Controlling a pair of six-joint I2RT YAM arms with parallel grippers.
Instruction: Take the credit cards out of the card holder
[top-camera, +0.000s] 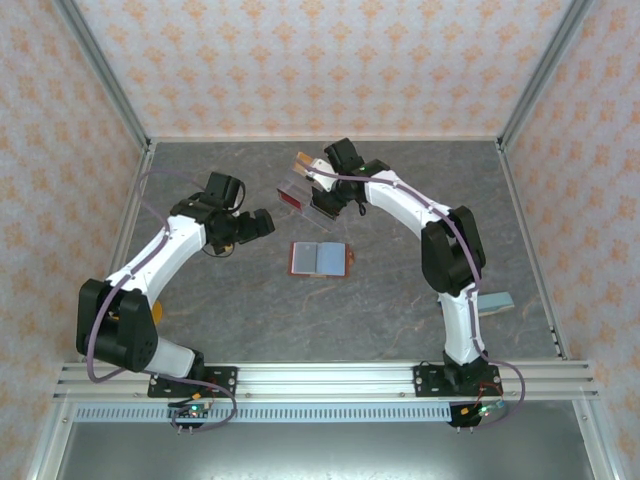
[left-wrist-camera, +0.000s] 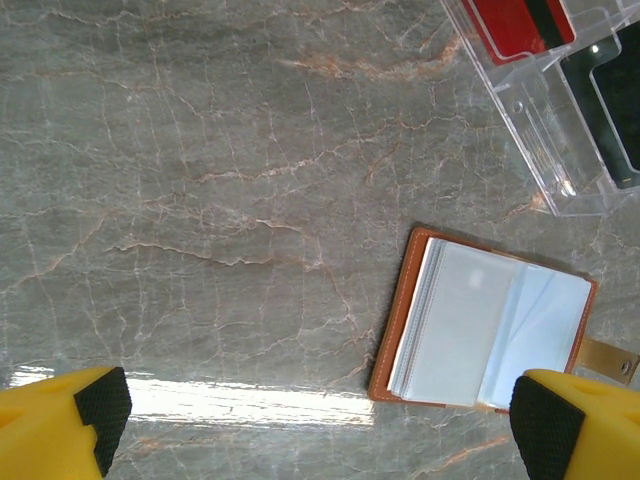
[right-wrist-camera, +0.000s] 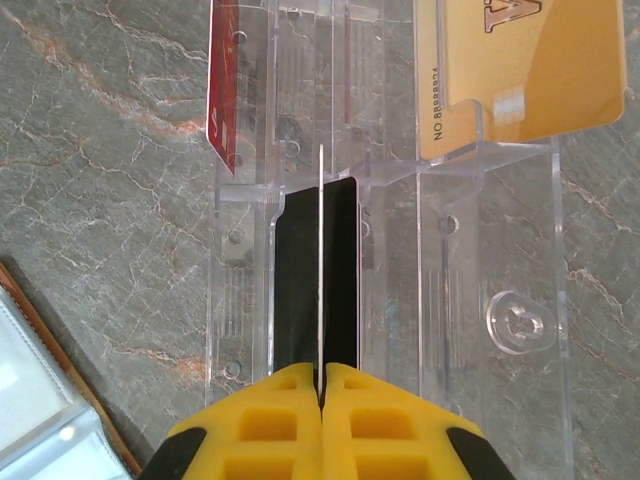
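Top external view: the card holder (top-camera: 320, 258) lies open like a book on the table (top-camera: 250, 310), between the two arms and apart from both grippers. From the left wrist its sleeves look pale and see-through, with no card colour showing in the top ones. Whether deeper sleeves are filled is not clear.

Just beyond it stands a clear rack (right-wrist-camera: 500, 300), where a red card (right-wrist-camera: 222, 90), a gold card (right-wrist-camera: 520, 70) and a black card (right-wrist-camera: 298, 280) sit in separate slots.

The right gripper (right-wrist-camera: 320, 385) is over the middle slot with its fingers pressed together. A pale edge runs straight out from between them, which I read as a thin card (right-wrist-camera: 320, 250) pinched edge-on above the black one.

The step in hand looks like depositing a card in the rack, late in the task. Next it must line up with the slot, lower and release.

The left gripper (left-wrist-camera: 322, 415) hangs spread wide over bare table to the left of the holder, holding and touching nothing.
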